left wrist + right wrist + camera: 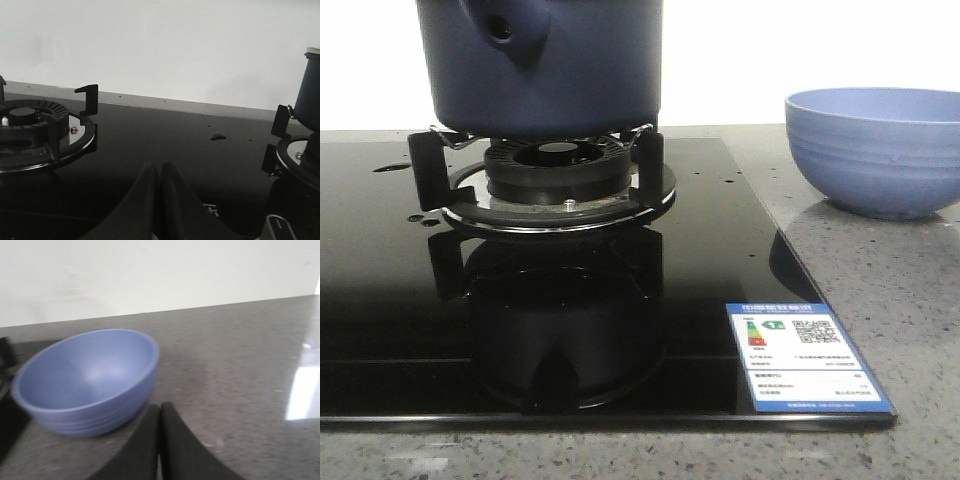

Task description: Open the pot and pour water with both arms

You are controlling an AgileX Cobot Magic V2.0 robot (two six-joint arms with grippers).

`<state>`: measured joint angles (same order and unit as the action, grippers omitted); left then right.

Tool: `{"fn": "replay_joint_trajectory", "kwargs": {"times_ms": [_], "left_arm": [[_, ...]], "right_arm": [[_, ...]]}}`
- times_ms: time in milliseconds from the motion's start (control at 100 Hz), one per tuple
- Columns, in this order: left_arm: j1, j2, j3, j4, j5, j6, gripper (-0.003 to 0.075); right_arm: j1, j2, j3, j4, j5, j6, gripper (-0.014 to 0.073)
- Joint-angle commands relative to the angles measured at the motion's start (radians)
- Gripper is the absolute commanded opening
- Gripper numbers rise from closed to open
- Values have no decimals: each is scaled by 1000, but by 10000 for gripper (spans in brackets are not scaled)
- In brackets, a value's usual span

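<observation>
Looking forward over the counter, I see nearest to me the front edge of the black glass cooktop [620, 330], and on its near right corner an energy label sticker [807, 357] with a blue border and a QR code. Behind it the glass mirrors the burner [557, 180], which sits inside a round metal ring with black pan supports. The pot [580, 70], dark navy blue with smooth straight sides, stands on these supports, directly over the burner. Its tapered stub with a round hole [503, 30] faces toward me, on the left part of its wall. The top of the pot is cut off by the picture, so I cannot tell about a lid.

To the right of the cooktop, on the grey speckled countertop [880, 290], stands a light-blue ribbed bowl [878, 150], apart from the pot.

My left gripper [160, 172] has its two black fingers pressed together, holding nothing. It is low above the glass, between a second, bare burner [30, 125] on one side and the pot's burner on the other, where a piece of the pot's wall shows at the edge. A small wet spot [218, 135] lies on the glass beyond my fingers.

My right gripper [160, 412] is also closed and holds nothing. It is over the countertop, just beside the bowl, whose inside looks empty.
</observation>
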<state>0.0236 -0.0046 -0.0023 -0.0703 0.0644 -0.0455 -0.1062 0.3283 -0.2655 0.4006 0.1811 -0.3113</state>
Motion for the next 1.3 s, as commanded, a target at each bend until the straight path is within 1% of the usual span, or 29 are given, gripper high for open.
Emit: {"fn": "replay_joint_trajectory", "kwargs": {"times_ms": [0, 10, 30, 70, 180, 310, 520, 580, 640, 740, 1290], "left_arm": [[2, -27, 35, -8, -70, -9, -20], [2, -27, 35, -8, -70, -9, -20], [2, -27, 35, -8, -70, -9, -20], [2, -27, 35, -8, -70, -9, -20], [2, -27, 35, -8, -70, -9, -20], [2, -27, 35, -8, -70, -9, -20], [2, -27, 35, -8, -70, -9, -20], [2, -27, 35, -8, -70, -9, -20], [2, -27, 35, -8, -70, -9, -20], [2, -25, 35, -8, -72, -9, -20], [2, -25, 35, -8, -72, -9, -20]], "right_arm": [[-2, 8, -26, -382, -127, 348, -53], [-2, 5, -26, -429, -131, 367, -53], [-2, 2, -23, -485, -143, 411, -53], [-2, -9, -16, -527, -171, 437, -53], [-2, -49, 42, -527, -219, 435, -53], [-2, -104, 149, -485, -220, 435, -53], [-2, -260, 299, -486, -237, 435, -53], [-2, -319, 297, -495, -163, 435, -53], [-2, -362, 297, -516, -137, 435, -53], [-2, -357, 299, -530, -115, 435, -53], [-2, -357, 299, -536, -107, 435, -53]]}}
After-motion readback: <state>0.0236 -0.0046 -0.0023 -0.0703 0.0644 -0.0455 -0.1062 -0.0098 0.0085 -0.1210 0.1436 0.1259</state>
